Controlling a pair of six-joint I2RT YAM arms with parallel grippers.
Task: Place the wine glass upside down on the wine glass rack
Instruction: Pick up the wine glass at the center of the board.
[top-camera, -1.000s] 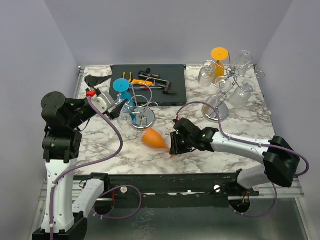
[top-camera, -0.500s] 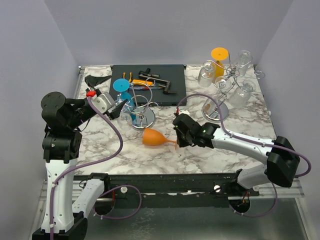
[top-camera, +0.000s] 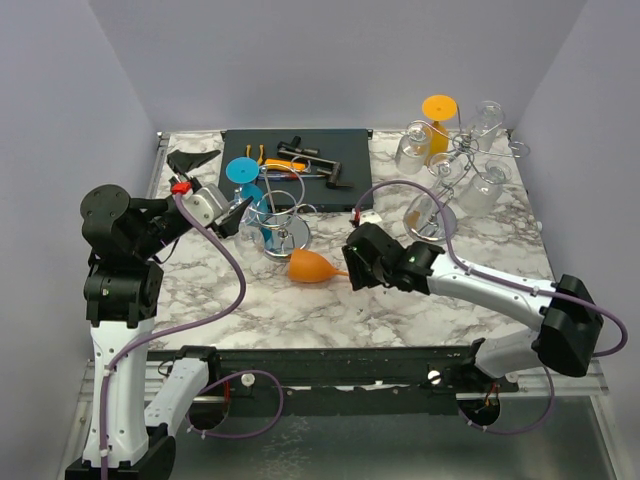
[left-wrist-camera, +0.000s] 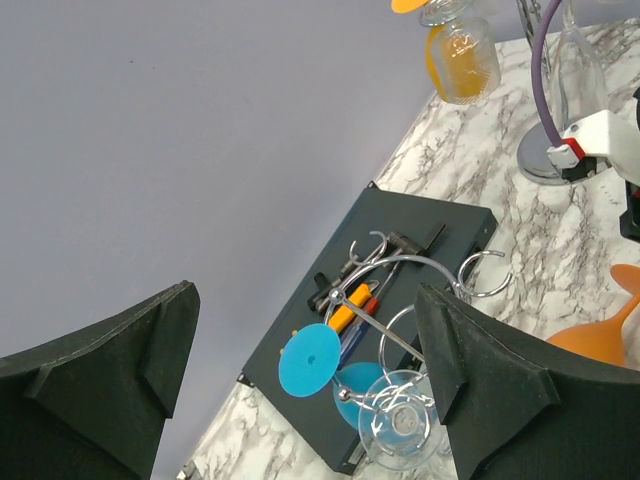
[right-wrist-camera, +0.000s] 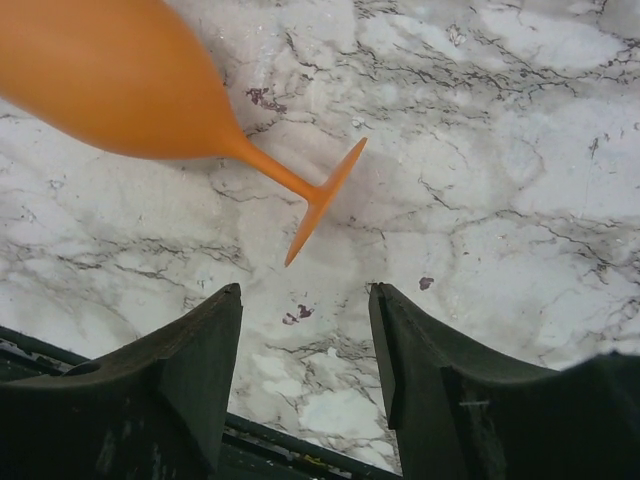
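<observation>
An orange wine glass (top-camera: 310, 266) lies on its side on the marble table, bowl to the left, foot toward my right gripper (top-camera: 352, 270). In the right wrist view the glass (right-wrist-camera: 150, 85) lies just beyond the right gripper (right-wrist-camera: 305, 295), which is open with only bare table between its fingers. A chrome wine glass rack (top-camera: 290, 235) stands behind the glass with a blue glass (top-camera: 242, 170) and a clear one hanging upside down. My left gripper (top-camera: 240, 212) hovers open beside that rack (left-wrist-camera: 400, 265), holding nothing.
A second chrome rack (top-camera: 455, 150) at the back right carries several clear glasses and an orange one (top-camera: 439, 110). A black tray (top-camera: 340, 150) with tools sits at the back centre.
The right gripper closed on the orange glass's foot, swung that end back, then opened and let go. The left arm has not moved.
</observation>
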